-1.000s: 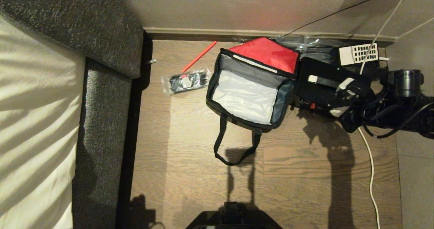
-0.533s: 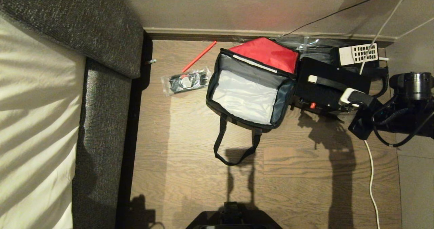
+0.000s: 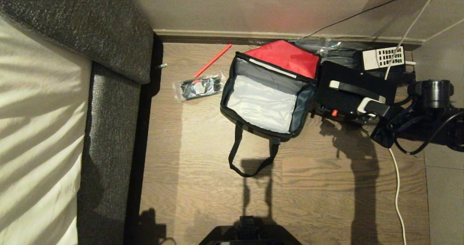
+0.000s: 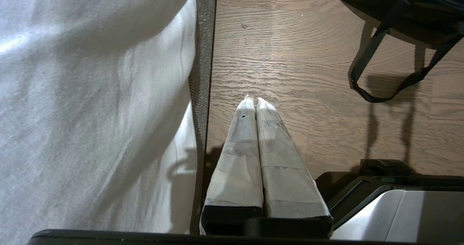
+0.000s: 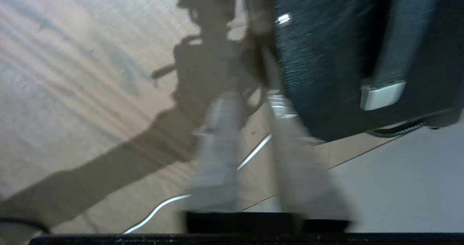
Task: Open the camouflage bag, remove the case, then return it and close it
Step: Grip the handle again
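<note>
Bag [image 3: 266,96] open on floor, empty | case [image 3: 353,89] just right of it | right gripper [image 5: 250,96] narrowly apart at case's near-right corner, gripping nothing | left gripper [image 4: 253,102] closed, parked

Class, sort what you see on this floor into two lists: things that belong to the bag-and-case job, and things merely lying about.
Belongs to the job:
camouflage bag, lying open
case, out beside the bag
right gripper, fingers apart at the case's edge

Just lying about:
clear packet of black items
red stick
telephone
white cable
</note>
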Controlling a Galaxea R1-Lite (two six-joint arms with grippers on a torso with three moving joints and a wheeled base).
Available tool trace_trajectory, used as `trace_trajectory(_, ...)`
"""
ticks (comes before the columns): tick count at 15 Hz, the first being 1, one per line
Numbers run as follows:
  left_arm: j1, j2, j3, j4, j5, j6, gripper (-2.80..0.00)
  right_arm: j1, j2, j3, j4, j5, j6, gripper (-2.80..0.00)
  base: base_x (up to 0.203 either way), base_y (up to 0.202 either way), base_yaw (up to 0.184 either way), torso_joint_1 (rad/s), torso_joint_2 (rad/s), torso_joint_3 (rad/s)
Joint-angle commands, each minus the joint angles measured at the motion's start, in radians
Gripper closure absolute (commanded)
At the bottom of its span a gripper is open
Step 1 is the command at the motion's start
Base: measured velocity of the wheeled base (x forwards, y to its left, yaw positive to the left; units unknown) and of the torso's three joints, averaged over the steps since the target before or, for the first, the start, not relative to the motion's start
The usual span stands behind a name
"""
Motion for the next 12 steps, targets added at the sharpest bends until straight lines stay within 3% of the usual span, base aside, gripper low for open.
trace_trajectory(1,0.0,0.0,0.002,0.0,0.0,-0.001,0.0,0.015,0.005,-0.008,0.018,-0.012,0.057,-2.8,0.0,0.0,0.0,0.0,0.0,0.0)
trace_trajectory(2,0.0,0.0,0.002,0.0,0.0,0.0,0.0,0.035,0.016,-0.018,0.017,-0.039,0.115,-2.8,0.0,0.0,0.0,0.0,0.0,0.0)
trace_trajectory(4,0.0,0.0,0.002,0.0,0.0,0.0,0.0,0.055,0.05,-0.052,-0.015,-0.13,0.152,-2.8,0.0,0.0,0.0,0.0,0.0,0.0)
trace_trajectory(10,0.0,0.0,0.002,0.0,0.0,0.0,0.0,0.056,0.07,-0.066,-0.309,-0.188,0.092,-2.8,0.0,0.0,0.0,0.0,0.0,0.0)
trace_trajectory(12,0.0,0.0,0.002,0.0,0.0,0.0,0.0,0.062,0.093,-0.05,-0.387,-0.251,0.082,-2.8,0.0,0.0,0.0,0.0,0.0,0.0)
